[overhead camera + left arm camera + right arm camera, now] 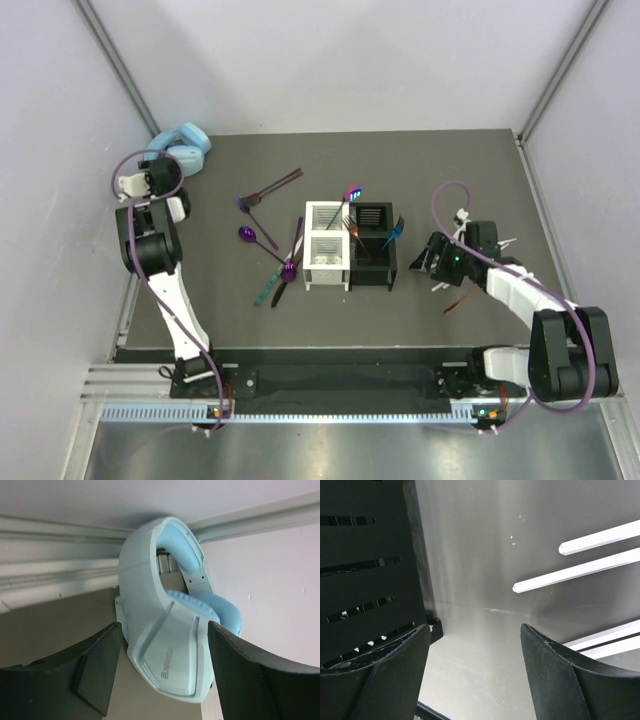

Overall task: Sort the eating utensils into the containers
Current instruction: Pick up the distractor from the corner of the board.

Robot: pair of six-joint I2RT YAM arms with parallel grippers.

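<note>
My right pincer (472,630) is hanging released and empty over the mat (485,555). The black caddy (365,565) wall is crowding frame left, and pale white sticks (580,572) are lying upper right. They are looking light, stiff and slippery, so I am judging mid-length the best hold. My left pincer (165,625) is gaping around the light-blue headphones (160,645), possibly touching. In the top view, iridescent spoons and forks (262,237) are lying left of centre with open room around them.

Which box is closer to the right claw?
The black slotted plastic caddy; it sits beside the right claw, while the white slotted caddy stands on its far side.
</note>
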